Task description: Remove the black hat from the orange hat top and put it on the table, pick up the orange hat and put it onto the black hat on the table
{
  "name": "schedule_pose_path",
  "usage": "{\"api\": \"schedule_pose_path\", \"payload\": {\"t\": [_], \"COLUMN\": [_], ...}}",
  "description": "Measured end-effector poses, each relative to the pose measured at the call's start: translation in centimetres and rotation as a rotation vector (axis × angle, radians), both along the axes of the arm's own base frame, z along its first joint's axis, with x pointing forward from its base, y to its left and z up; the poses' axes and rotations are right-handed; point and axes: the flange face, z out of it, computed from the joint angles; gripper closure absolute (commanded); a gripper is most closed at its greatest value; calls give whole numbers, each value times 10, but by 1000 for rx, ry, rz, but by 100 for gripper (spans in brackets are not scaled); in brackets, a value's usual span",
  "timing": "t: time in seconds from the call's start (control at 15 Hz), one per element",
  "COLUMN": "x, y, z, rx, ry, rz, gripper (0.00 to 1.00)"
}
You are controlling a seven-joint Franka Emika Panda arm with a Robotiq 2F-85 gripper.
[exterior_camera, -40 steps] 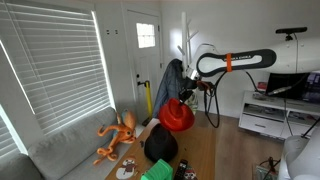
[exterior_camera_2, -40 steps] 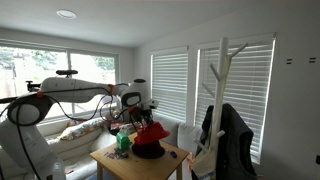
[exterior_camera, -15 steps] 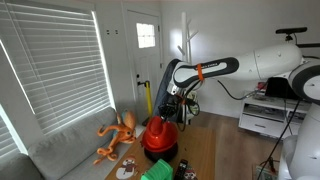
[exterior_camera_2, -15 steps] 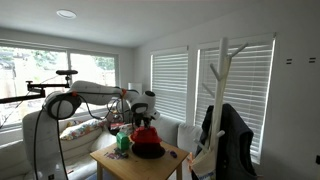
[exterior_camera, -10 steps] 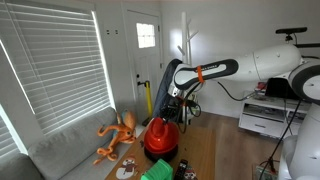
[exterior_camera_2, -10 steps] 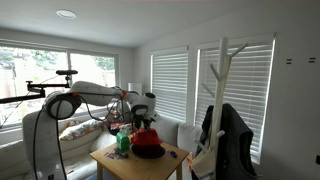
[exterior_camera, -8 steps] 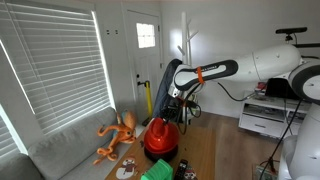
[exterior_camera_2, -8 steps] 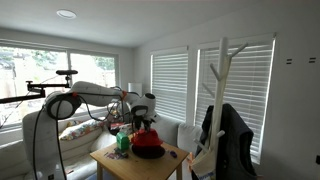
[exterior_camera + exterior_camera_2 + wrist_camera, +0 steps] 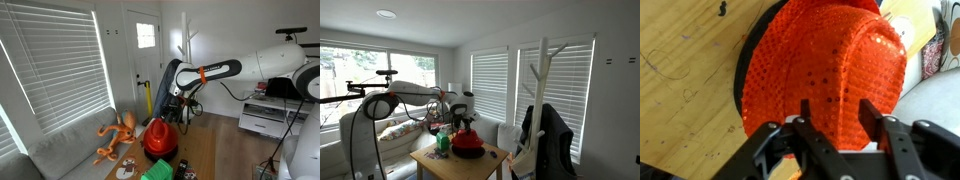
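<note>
The orange sequined hat (image 9: 825, 60) sits crown-up on the black hat (image 9: 741, 85), whose brim peeks out along one side; its long axis is hard to judge. The gripper (image 9: 837, 115) hovers just above, fingers (image 9: 805, 110) spread wide and holding nothing. Bare wooden table (image 9: 680, 80) lies open beside the black brim.

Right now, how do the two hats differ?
The orange hat is sequinned and sits on top; the black hat lies beneath it, on the table. The orange hat shows nearly whole; the black hat shows only a rim. Both are stacked together.
</note>
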Motion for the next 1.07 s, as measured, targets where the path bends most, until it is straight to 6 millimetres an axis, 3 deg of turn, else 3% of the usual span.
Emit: {"api": "schedule_pose_path", "payload": {"t": [0.2, 0.73, 1.07], "x": [-9, -51, -76], "y": [-2, 3, 6], "z": [26, 102, 123], "rx": [-48, -204, -260], "ry": [-29, -49, -4], "rz": [-22, 25, 44], "gripper": [0, 0, 0]}}
